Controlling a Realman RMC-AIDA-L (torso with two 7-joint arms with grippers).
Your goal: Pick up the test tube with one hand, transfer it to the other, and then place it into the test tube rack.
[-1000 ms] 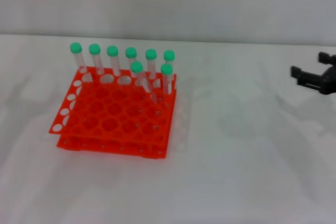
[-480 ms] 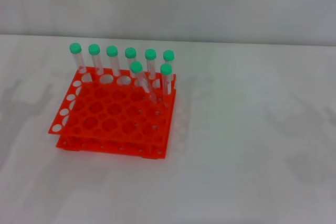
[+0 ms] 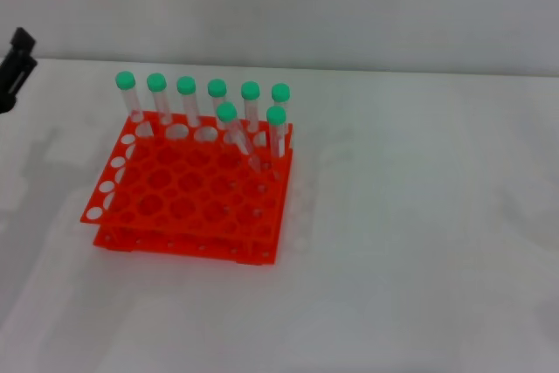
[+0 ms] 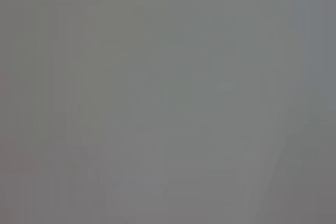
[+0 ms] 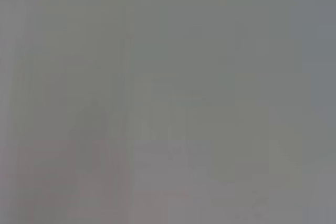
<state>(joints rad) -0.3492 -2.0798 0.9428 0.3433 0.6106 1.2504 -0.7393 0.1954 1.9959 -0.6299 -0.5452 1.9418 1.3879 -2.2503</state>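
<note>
The orange-red test tube rack (image 3: 183,198) stands on the white table left of centre. Several clear test tubes with green caps stand in it: a row along its far edge (image 3: 187,98) and two in the row in front, one upright (image 3: 278,128) and one leaning (image 3: 232,128). A small part of my left gripper (image 3: 16,67) shows as a black shape at the far left edge, well apart from the rack and with nothing visible in it. My right gripper is out of view. Both wrist views show only plain grey.
The white table (image 3: 419,233) stretches out to the right of and in front of the rack. A pale wall (image 3: 349,6) stands behind the table's far edge.
The right gripper, at the right edge one second ago, has left the view. The left gripper has come in at the far left edge. Rack and tubes have not moved.
</note>
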